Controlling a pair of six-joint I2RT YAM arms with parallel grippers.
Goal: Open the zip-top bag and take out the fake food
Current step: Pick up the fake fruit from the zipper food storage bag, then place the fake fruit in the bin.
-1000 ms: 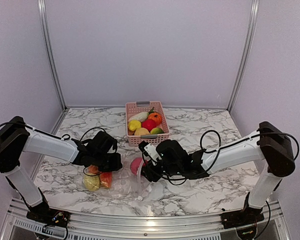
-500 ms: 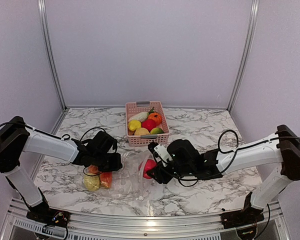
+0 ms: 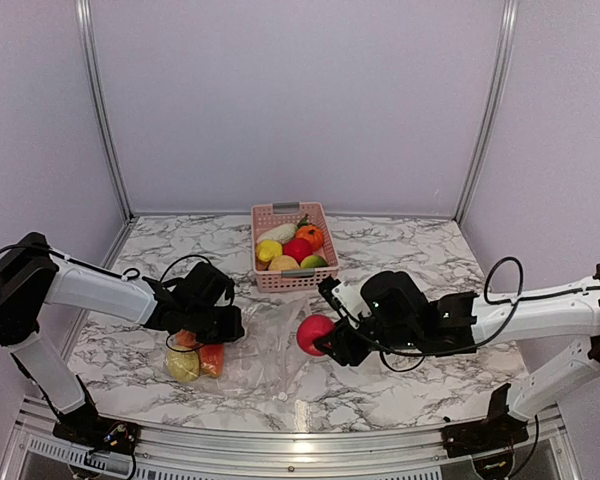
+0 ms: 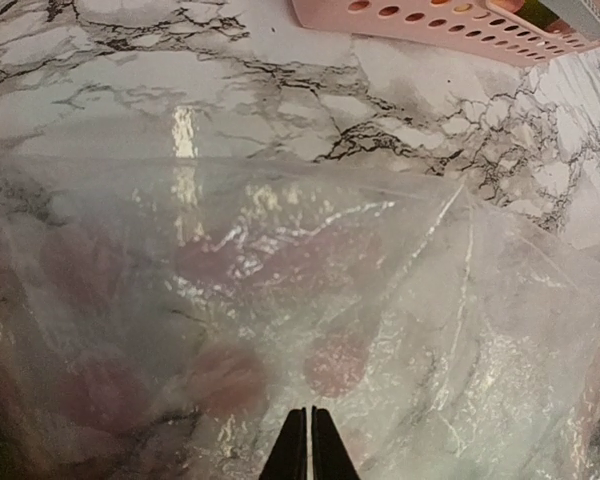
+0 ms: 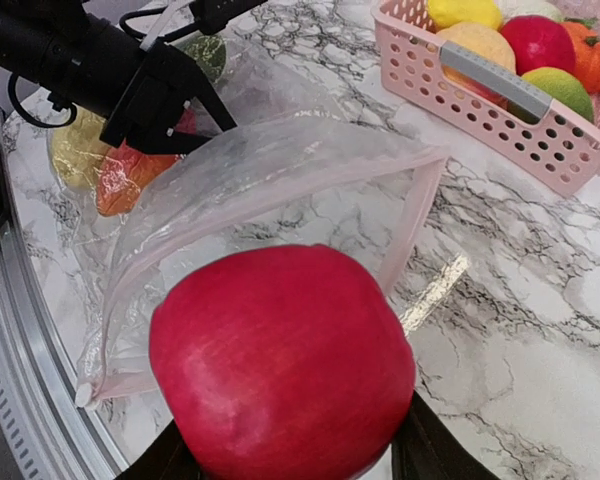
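Close to the front edge of the marble table [image 3: 430, 262], the zip-top bag [image 3: 263, 352] lies with its mouth gaping rightward. The left gripper [image 3: 218, 326] is pinched together on the bag's left end, over yellow and orange fake food [image 3: 195, 360] inside. The right gripper [image 3: 332, 346] is clamped on a red apple [image 5: 280, 360] just outside the mouth, with bare marble to its right. Beyond, the pink basket [image 3: 277, 283] holds more fruit.

A red apple [image 5: 280, 365] is sitting between the black fingers [image 5: 435, 450] of the right gripper [image 5: 295, 458]. Beyond them, a clear pink-edged bag [image 5: 270, 165] is showing yellow and orange pieces [image 5: 115, 185] against white, grey-veined marble [image 5: 540, 330].
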